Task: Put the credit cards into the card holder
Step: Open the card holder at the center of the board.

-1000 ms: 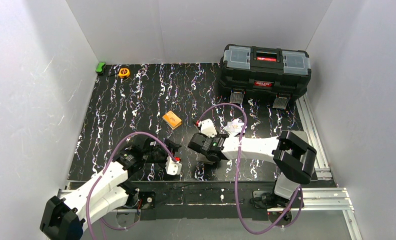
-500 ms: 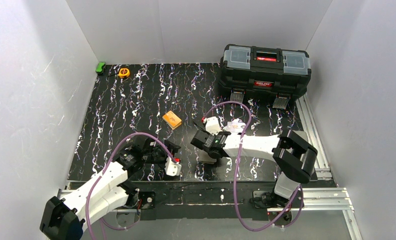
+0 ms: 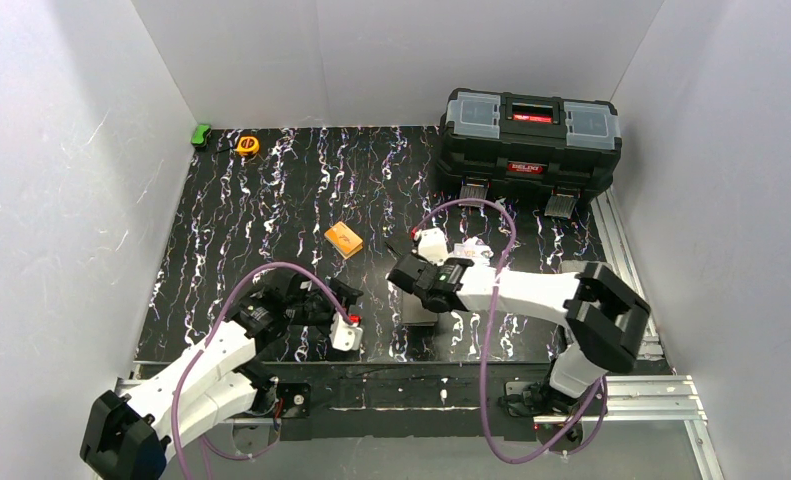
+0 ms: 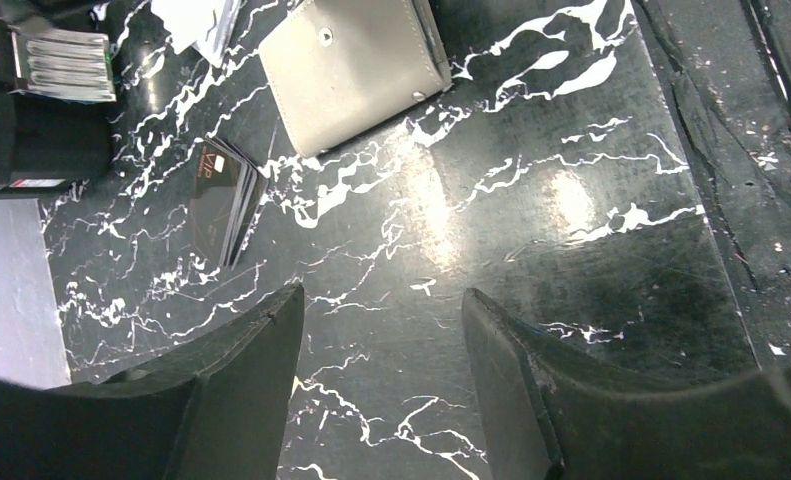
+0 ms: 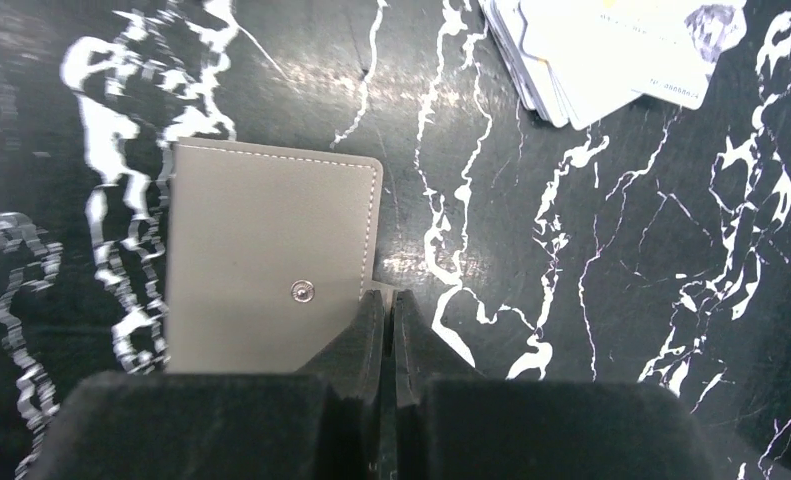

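Near the front of the table (image 3: 271, 200), the card holder (image 5: 261, 260) lies flat and folded shut, with its round snap facing up. I can see no card in it. The credit cards (image 5: 591, 50) sit in 1 loose pile on the table, a bit apart from the holder, on the side toward the toolbox (image 3: 531, 140). They are fanned out and nothing touches them.

The right gripper (image 5: 389, 300) is right at the holder's edge, by the little tab. Its 2 fingers are squeezed tight together. A tiny pale bit of the tab shows at the tips. I cannot tell if they really pinch it or just sit on top of it.

The left gripper (image 4: 381, 300) hangs low over bare table, near the holder but not touching it. Its 2 fingers are spread apart and nothing is between them.

A small stack of dark cards (image 4: 221, 195) with letters on the top one lies by itself close to the holder. I cannot tell if it belongs with the pile.

So I think the job is only at the start. The holder has to be opened first, and that looks like the step in hand now. After that, each card has to be picked up and slid into a pocket. All of that is left to do. The thin cards lie flat, so they may be hard to lift.
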Available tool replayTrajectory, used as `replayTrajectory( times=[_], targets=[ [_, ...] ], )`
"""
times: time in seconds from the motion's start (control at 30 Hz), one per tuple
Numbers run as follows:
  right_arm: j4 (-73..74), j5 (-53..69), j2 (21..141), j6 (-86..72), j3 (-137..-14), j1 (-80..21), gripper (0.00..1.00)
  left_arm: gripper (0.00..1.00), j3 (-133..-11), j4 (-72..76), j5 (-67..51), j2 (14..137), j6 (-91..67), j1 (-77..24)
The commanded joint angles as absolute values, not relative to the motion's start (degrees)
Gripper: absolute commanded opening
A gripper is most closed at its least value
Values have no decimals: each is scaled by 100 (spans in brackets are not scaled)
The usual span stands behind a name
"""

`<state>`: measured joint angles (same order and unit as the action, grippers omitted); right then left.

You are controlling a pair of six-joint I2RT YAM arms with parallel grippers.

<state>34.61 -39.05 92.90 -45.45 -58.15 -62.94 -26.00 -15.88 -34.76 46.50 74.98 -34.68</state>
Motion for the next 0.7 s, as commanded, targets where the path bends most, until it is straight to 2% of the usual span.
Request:
replayTrajectory(
  times=[0.0,0.3,0.67],
  targets=[
    [2958,-3436,8478,-3880,-5902,-6209,1,58,-2879,-1470,-3733,4709,7469,-3498],
    [2945,-2082,8252,-3109,-6529,-6205,1,58,-3026,-1258,-3822,4747,7229,-3498],
    [3045,-1930,8464,-3052,-6649,-6207,1,58,-2971,-1239,-4032,4978,7470,-3497]
  ],
)
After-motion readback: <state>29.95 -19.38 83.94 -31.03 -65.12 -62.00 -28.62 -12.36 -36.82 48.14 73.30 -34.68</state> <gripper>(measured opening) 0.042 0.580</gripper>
